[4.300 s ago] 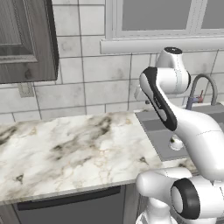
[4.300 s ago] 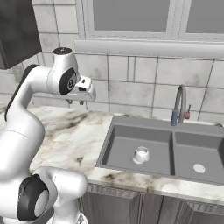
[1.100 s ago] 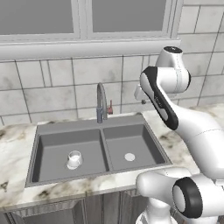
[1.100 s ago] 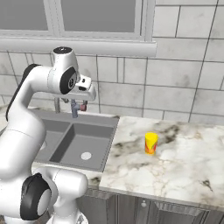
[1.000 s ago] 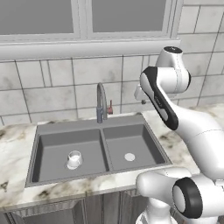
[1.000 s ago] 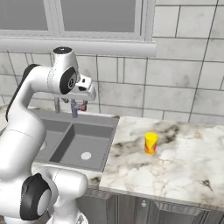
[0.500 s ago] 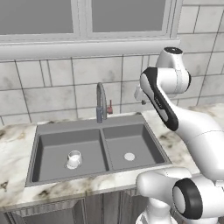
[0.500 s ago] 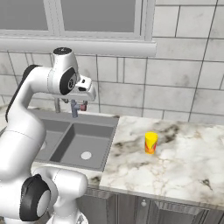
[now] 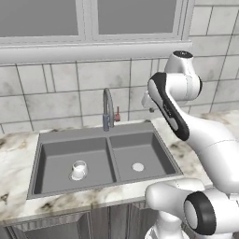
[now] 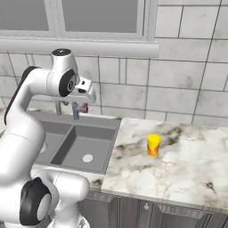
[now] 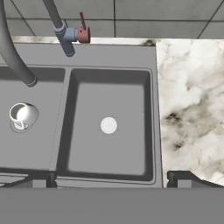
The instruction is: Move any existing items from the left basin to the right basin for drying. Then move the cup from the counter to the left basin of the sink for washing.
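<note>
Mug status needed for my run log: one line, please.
mug: left basin, untouched | cup: counter | gripper: open, empty

Base views flank arm, facing sink [image 9: 105, 158] from both sides; hand view looks straight down, nearer

1. The white arm comes up from the base, bends at a dark elbow joint and folds back over on itself, so the hand sits high up.
2. The gripper [image 10: 76, 108] hangs off the wrist pointing down, seen from the right base camera.
3. In the hand view the two dark fingertips [image 11: 178, 177] sit far apart at the bottom corners, so the jaws are spread wide.
4. Nothing between the fingers, it's not holding anything.
</note>
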Robot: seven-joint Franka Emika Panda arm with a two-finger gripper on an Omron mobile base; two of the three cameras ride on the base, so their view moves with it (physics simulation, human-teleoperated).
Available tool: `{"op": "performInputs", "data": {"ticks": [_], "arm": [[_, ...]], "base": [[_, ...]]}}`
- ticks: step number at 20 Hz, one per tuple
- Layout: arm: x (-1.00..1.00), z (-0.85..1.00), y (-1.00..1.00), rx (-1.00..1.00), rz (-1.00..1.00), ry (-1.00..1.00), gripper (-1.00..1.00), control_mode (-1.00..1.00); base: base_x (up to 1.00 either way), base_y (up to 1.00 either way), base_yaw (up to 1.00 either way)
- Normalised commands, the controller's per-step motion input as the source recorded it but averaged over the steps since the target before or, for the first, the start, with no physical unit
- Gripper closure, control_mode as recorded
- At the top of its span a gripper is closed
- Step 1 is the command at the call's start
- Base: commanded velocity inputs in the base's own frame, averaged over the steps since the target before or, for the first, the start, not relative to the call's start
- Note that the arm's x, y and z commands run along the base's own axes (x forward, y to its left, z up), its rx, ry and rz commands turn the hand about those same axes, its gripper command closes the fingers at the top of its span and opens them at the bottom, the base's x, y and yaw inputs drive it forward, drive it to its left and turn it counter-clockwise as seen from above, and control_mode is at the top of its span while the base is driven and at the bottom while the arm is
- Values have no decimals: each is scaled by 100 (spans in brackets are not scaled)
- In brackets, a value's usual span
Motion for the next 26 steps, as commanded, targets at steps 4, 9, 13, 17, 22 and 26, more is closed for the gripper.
{"op": "performInputs", "data": {"ticks": [4, 9, 13, 17, 22, 26], "arm": [[-8, -5, 62, -8, -1, 0, -100, -100], [-8, -13, 55, 0, 0, 9, -100, -100], [-6, -17, 36, 4, 0, 15, -100, -100], [-12, -25, 29, 5, 0, 12, -100, -100], [-31, -30, 37, 1, 0, 2, -100, -100], [-33, -26, 57, 0, 0, 0, -100, -100]], "base": [[0, 0, 0], [0, 0, 0], [0, 0, 0], [0, 0, 0], [0, 0, 0], [0, 0, 0]]}}
